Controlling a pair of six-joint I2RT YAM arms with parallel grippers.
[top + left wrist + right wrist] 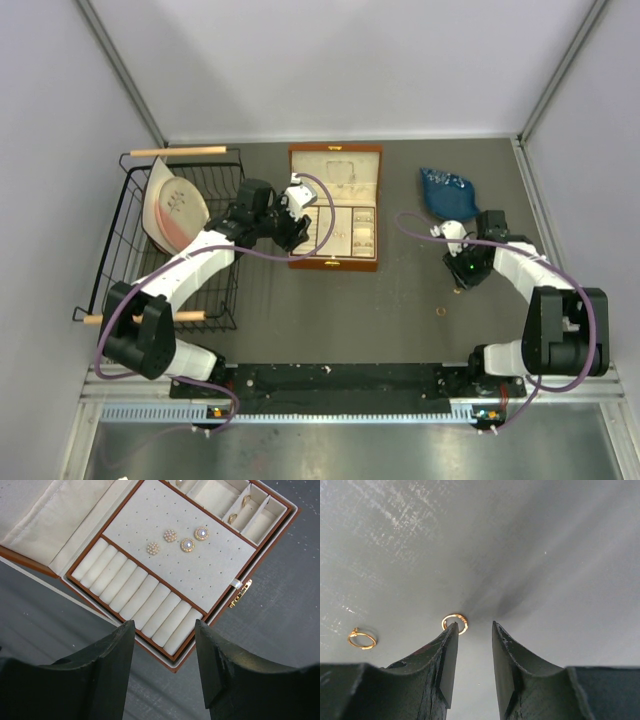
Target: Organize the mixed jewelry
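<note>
Parted narrowly, the right tool (474,624) has one fingertip (450,637) beside a gold ring (451,617); left tool (164,622) gapes, empty.

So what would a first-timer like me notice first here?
Probably the open wooden box at the table's back middle, with four pearly gold earrings pinned in its cream tray and the left gripper hovering open near its corner. Then, over on the right, the right gripper is down at the table, jaws apart, with a tiny gold ring at one fingertip and a second ring lying off to the side.
</note>
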